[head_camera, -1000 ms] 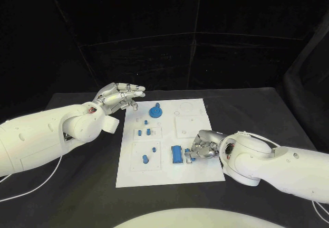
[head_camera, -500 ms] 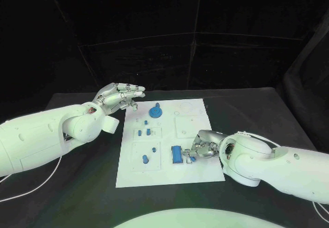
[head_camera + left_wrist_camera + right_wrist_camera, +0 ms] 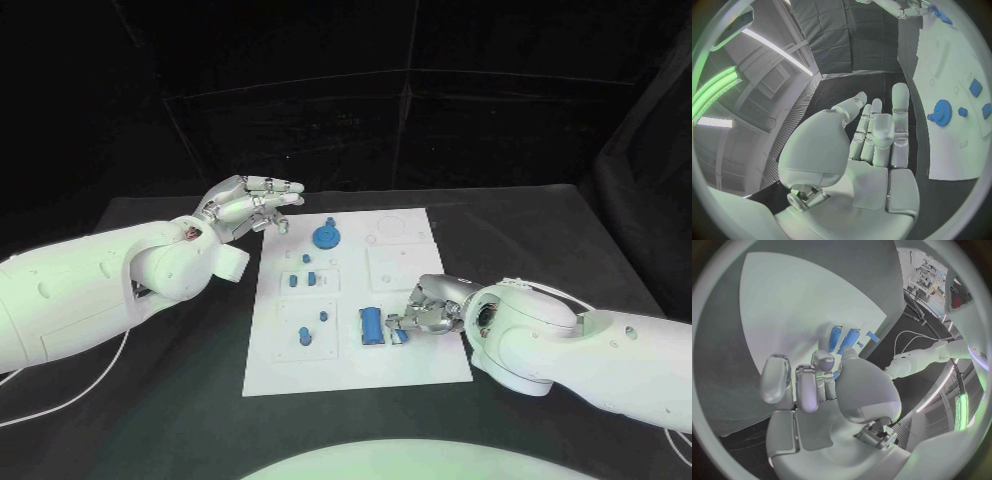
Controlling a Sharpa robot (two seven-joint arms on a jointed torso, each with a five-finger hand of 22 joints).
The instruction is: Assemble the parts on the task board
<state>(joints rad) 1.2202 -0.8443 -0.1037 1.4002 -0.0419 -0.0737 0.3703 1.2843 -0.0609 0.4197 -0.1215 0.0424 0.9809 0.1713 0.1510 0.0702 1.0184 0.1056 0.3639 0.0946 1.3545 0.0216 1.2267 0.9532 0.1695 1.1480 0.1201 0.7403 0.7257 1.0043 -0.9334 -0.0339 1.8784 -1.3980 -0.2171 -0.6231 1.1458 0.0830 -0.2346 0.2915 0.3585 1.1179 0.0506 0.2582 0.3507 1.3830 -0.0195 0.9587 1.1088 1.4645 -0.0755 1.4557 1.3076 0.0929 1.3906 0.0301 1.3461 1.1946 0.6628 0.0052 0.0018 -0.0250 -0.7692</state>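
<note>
The white task board (image 3: 411,275) lies in the middle of the table. On it are a blue gear (image 3: 329,236), several small blue parts (image 3: 300,272) and a long blue block (image 3: 372,325). My right hand (image 3: 428,312) hovers over the board's near right part, fingers curled in. Its fingertips pinch a small blue part (image 3: 400,331) just right of the block; the right wrist view has a sliver of blue (image 3: 837,374) between thumb and finger. My left hand (image 3: 254,204) hovers open, off the board's far left corner. The left wrist view shows the gear (image 3: 942,109).
Two more blue pieces (image 3: 306,333) lie on the board's near left part. Black table (image 3: 548,240) surrounds the board, with free room to the right and at the back. A white cable (image 3: 65,395) trails on the table under my left arm.
My right hand's fingers have shifted very slightly at the small blue part beside the long block. My left hand has stayed where it was.
</note>
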